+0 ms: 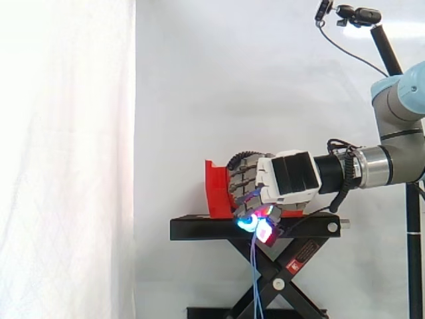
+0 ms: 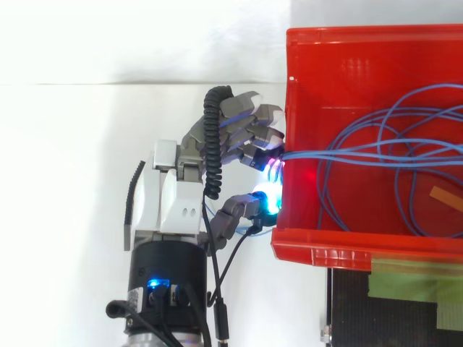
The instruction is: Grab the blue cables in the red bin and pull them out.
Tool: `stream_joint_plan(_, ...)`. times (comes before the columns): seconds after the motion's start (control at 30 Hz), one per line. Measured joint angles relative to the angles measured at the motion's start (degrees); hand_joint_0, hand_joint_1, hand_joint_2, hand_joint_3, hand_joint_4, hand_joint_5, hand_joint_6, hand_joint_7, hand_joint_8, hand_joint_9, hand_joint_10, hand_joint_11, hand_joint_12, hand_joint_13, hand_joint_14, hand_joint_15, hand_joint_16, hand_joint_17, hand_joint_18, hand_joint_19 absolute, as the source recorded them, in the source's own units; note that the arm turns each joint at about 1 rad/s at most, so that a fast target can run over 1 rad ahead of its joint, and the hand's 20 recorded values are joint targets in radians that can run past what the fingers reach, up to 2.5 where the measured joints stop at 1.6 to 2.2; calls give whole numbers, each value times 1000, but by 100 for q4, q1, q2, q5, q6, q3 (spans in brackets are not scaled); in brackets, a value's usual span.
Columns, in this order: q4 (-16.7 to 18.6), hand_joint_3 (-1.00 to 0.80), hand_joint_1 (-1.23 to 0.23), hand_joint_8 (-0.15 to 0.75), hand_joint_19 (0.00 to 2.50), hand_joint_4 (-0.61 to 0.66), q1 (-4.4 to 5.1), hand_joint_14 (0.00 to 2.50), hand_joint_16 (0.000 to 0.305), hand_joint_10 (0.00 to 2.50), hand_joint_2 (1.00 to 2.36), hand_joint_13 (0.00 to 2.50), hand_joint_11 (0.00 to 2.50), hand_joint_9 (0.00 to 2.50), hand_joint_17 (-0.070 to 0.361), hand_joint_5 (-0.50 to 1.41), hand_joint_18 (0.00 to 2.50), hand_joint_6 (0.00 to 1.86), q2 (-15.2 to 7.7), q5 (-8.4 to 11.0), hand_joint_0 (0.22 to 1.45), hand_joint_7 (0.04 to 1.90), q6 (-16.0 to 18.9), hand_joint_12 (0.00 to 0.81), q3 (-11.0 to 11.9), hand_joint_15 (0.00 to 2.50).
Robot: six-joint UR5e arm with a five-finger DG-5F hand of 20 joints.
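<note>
**Fig.** Hand at bin wall, cables in pinch.

**Top view:** the hand (image 2: 176,202) sits just left of the bin (image 2: 340,249). Its fingers and thumb are curled together and clamped on a bundle of blue cables (image 2: 376,155) where the bundle crosses the bin's left wall. The glowing pads are at that wall; you can't tell whether they touch it.

**Side view:** a few strands hang from the hand (image 1: 287,176) down past the near edge of the stand (image 1: 199,229).

**Contents:** most of the cable length is inside the bin, in overlapping loops spread toward the right. A small tan strip (image 2: 443,198) lies among the loops, far right. Nothing else shows in there.

**Risks, as judged from here:**
- The loops cross each other, so a straight pull to the left may cinch them into a knot. The load would then pass to the bin, which may slide or tip off the stand, esp. as nothing visibly holds it down.
- The strands are thin and may slip through the pinch under tension.
- The cables bend over the wall edge. Friction there adds drag, and the pads could catch the rim as you retract.
</note>
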Motion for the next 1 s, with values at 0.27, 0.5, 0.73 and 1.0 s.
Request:
stream_joint_plan(0.27, -83, -1000, -735, 238, 470, 113, 32, 21, 40, 27, 1000, 836, 938, 1042, 89, 914, 654, 777, 4, 3, 919, 727, 26, 324, 10, 567)
stream_joint_plan(0.5, -328, -1000, -736, 241, 479, 108, 117, 21, 40, 26, 1000, 836, 885, 1012, 89, 914, 655, 774, 58, 22, 921, 721, 460, 325, 18, 566)
stream_joint_plan(0.73, -573, -1000, -739, 237, 472, 104, 294, 23, 40, 26, 1000, 837, 883, 1005, 89, 915, 653, 770, 231, 47, 921, 715, 1485, 325, 55, 574)
stream_joint_plan(1.0, -670, -1000, -739, 240, 479, 108, 550, 21, 40, 25, 1000, 835, 881, 1005, 89, 918, 651, 759, 319, 69, 921, 712, 2666, 323, 60, 568)
